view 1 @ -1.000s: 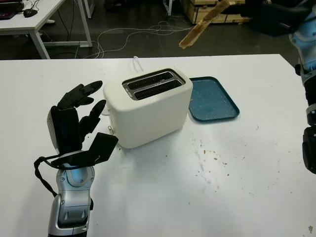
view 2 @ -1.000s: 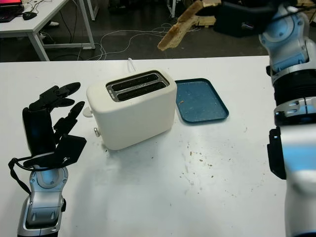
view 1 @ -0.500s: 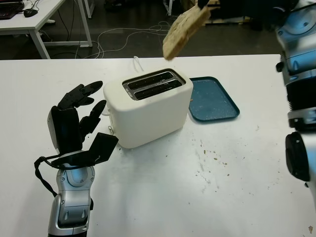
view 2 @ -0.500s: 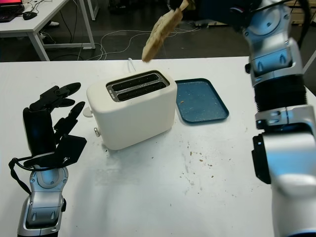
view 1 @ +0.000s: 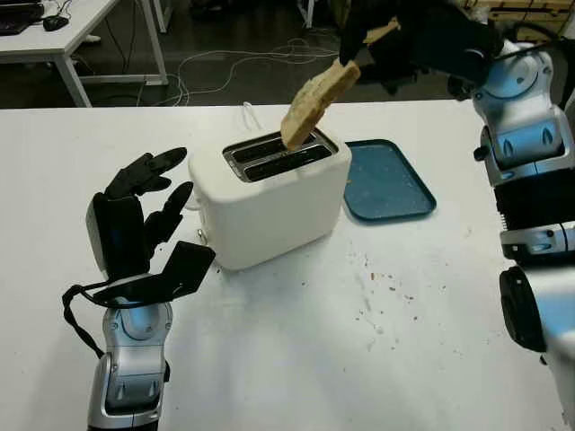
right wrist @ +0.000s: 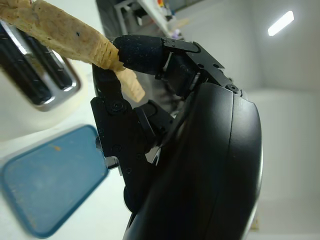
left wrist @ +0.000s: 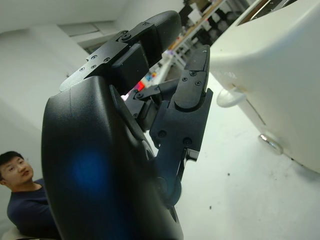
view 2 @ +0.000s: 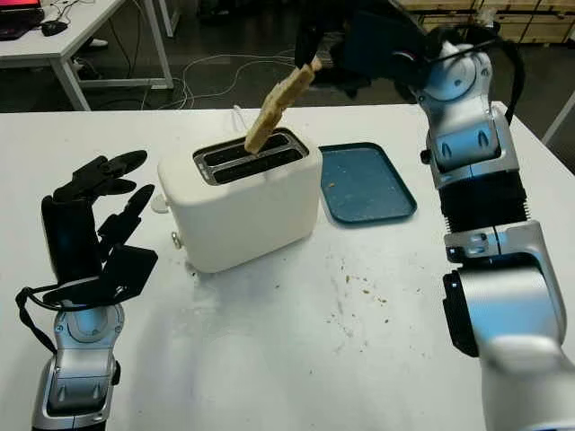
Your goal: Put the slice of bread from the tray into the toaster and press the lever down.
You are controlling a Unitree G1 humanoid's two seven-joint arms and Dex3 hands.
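- Hanging tilted in the air, the slice of bread (view 1: 316, 106) is being carried by the right hand (view 1: 377, 40), with its lower corner sitting just over the far slot of the toaster (view 1: 269, 193) and its upper end pinched by the fingers (right wrist: 142, 52).
- Closing on one end only, those fingers are clamping the crust between a fingertip on one face and another on the opposite face; the rest of the slice is sticking out unsupported toward the slots.
- Judging by how it is holding its shape at that angle, the slice is behaving as light and fairly stiff, though it is probably crumbly and could break or tear at the pinch if squeezed harder or knocked on the slot's metal rim.
- Gripping near the top edge looks like the right place, since it is leaving the whole lower part free to enter the slot before the fingers get near the toaster.
- Turning the slice more upright and lining its flat face along the slot seems to be what the next move is calling for; at its present slant it is likely to catch.
- Waiting open beside the toaster's near end, the left hand (view 1: 135, 220) is holding nothing, close to the small knob on that face.
- Sitting bare on the white worktop (view 1: 377, 341), the blue tray (view 1: 388, 184) is lying just beyond the toaster, with crumbs scattered on the worktop nearer the robot.
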